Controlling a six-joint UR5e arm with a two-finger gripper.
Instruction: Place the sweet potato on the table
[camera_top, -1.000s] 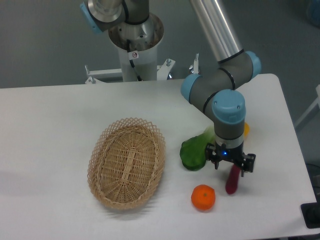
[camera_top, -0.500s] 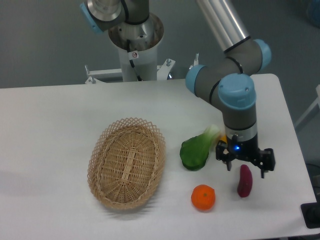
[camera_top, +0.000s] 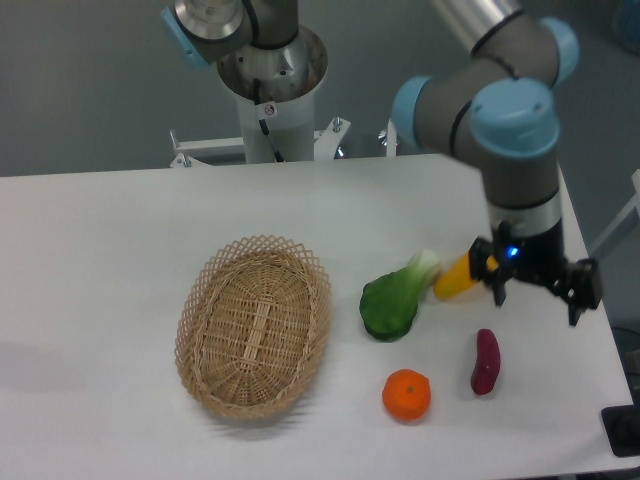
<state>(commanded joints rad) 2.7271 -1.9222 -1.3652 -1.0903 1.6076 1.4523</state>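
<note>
The sweet potato, a small dark magenta tuber, lies on the white table at the front right, just right of the orange fruit. My gripper hangs above and to the right of it, apart from it. Its fingers are spread wide with nothing between them, so it is open.
A round orange fruit sits near the front edge. A green leafy vegetable and a yellow-orange vegetable lie left of the gripper. An oval wicker basket stands at the centre left. The table's right edge is close to the gripper.
The gripper rose and moved right and back. The sweet potato now rests alone on the table.
</note>
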